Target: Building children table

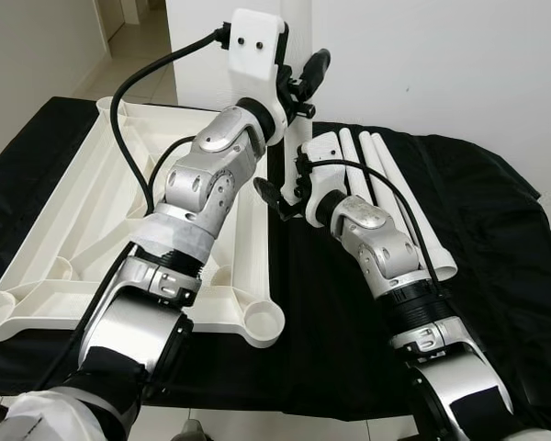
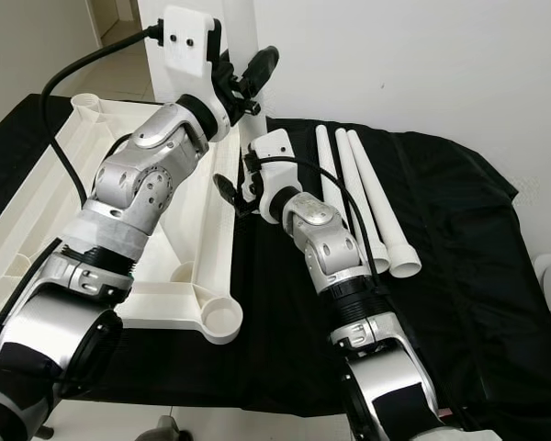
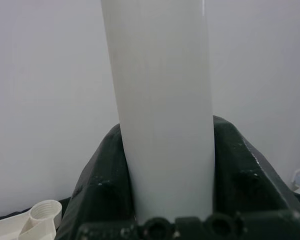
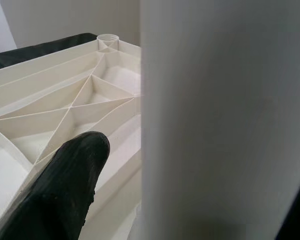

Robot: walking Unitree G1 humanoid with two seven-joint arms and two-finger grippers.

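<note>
- White plastic tabletop [image 1: 92,220] lay upside down on a black cloth [image 1: 496,257], ribbed underside up, on the left of the scene; round leg sockets showed at its corners, one at the near right corner [image 1: 263,322].
- Left eye view: a white table leg [image 1: 298,55] was held upright in the air just right of the tabletop. The left gripper [image 1: 305,84] was raised high on that leg, one black finger [image 1: 314,66] showing on the right side of it.
- Same view: the right gripper [image 1: 280,197] sat lower, at the same leg near the tabletop's right edge, one black finger [image 1: 268,195] reaching left of the leg.
- Right eye view: three spare legs [image 2: 358,193] lay side by side on the cloth to the right of the right arm, flared ends toward the near side, well apart from the tabletop.
- Left wrist view: the leg ran straight up between the two black fingers [image 3: 100,185], both pressed against it, so the left pincer was closed on the leg. A threaded socket [image 3: 45,212] showed beside it.
- Right wrist view: the leg filled the close foreground; one black finger [image 4: 65,190] lay beside it with a clear gap, over the ribbed underside. The second finger barely showed, so I could not tell how far this pincer was open or whether it held the leg.
</note>
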